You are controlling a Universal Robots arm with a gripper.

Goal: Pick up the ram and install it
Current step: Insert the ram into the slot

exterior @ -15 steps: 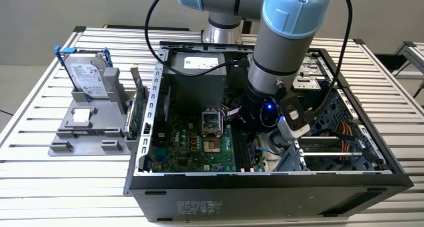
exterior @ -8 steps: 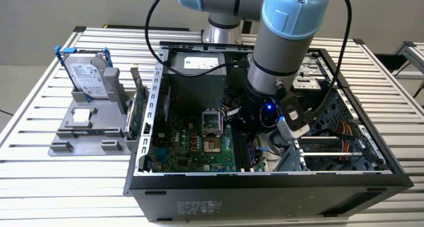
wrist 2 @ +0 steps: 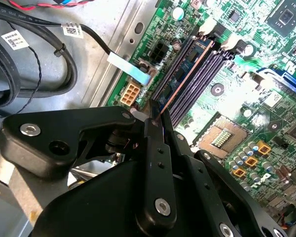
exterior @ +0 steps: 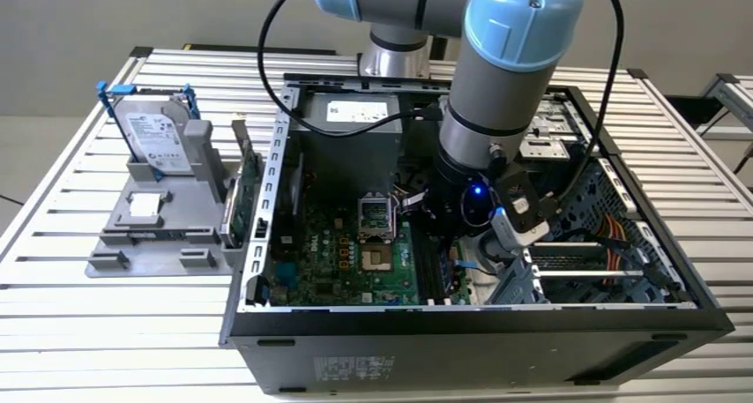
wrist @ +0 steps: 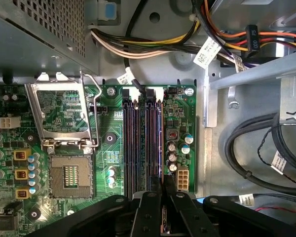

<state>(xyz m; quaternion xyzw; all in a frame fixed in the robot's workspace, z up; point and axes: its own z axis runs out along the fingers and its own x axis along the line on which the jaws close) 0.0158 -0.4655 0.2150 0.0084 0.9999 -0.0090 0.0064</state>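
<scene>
Tool: the tool [wrist 2: 155, 116] is down inside the open case [exterior: 471, 319], its black fingers [wrist 2: 158, 163] drawn close together on the edge of the ram [wrist 2: 187, 74].
Ram: a thin blue stick seen edge-on in the second wrist view, one end pinched in the tool, the rest running along the memory slots [wrist: 143, 143]; it looks lined up with one slot and at least partly in it.
Seating: I cannot tell whether it is pressed fully home; the white slot latches [wrist 2: 227, 42] at its far end are in sight, but their position is unclear.
Progress: the pick-up is done and the ram is at the board [exterior: 353, 262]; what is left, as I judge it, is seating it fully and letting go.
Board: the empty processor socket [wrist: 71, 177] lies just beside the slots.
Outside the case: on the counter [exterior: 70, 324] at the exterior view's left, a grey stand [exterior: 153, 244] carries a hard drive [exterior: 153, 134].
</scene>
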